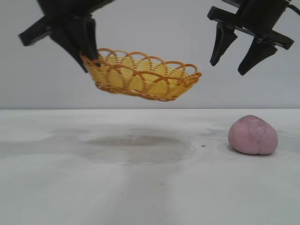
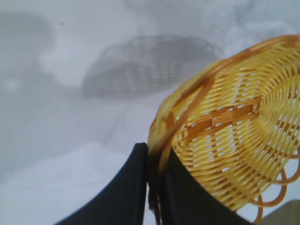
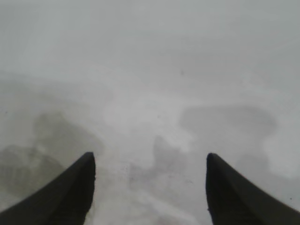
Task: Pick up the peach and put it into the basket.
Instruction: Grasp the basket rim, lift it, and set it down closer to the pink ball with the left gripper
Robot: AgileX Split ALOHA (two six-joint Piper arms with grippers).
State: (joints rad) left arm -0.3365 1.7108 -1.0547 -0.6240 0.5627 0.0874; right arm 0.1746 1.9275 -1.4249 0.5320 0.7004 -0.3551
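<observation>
The left gripper pinches the rim of the basket and holds it in the air above its shadow on the white table — the basket's long axis runs side to side, its free end tilted slightly down. The peach sits on the table to the right, nothing around it — the right gripper hangs above it, jaws spread and empty.

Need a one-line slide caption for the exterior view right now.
Left gripper holds the basket aloft by its rim; right gripper hangs open above the peach on the table.
</observation>
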